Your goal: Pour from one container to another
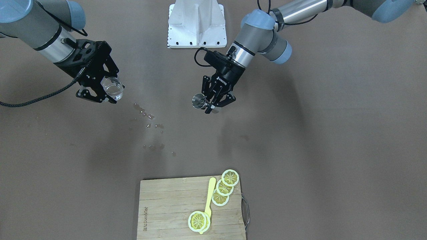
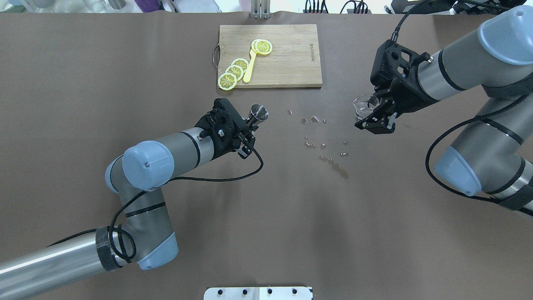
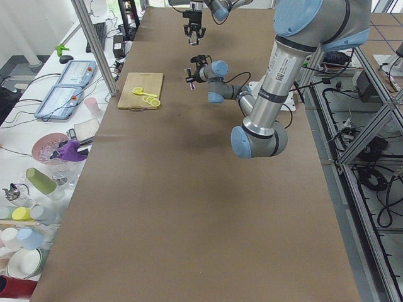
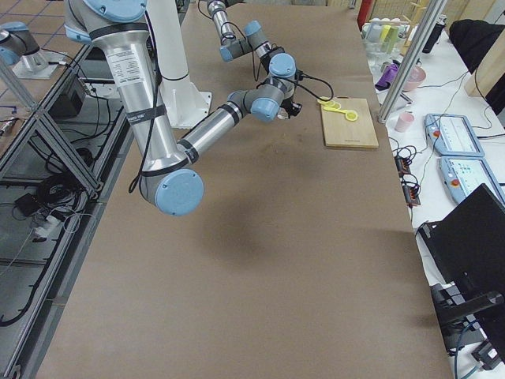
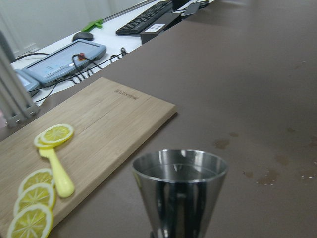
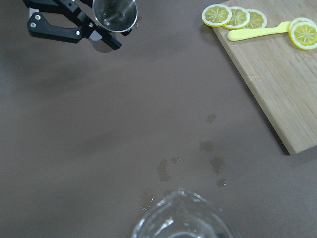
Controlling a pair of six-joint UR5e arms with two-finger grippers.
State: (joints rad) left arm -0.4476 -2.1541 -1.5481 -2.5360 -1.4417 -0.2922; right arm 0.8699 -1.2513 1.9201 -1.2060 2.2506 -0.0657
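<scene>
The left gripper [image 2: 251, 123] is clamping the steel jigger [image 2: 259, 113]. The right gripper [image 2: 378, 115] is gripping the glass beaker [image 2: 362, 106], well apart to its right, with droplets [image 2: 309, 144] lying between the 2.

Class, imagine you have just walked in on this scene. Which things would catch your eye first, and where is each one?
Both arms hold vessels above the brown table: the left gripper grips a steel measuring cup near the middle, and the right gripper grips a clear glass beaker further out. Between them, spilled drops glisten on the table. At the far edge, a wooden cutting board carries lemon slices and a yellow spoon.
</scene>
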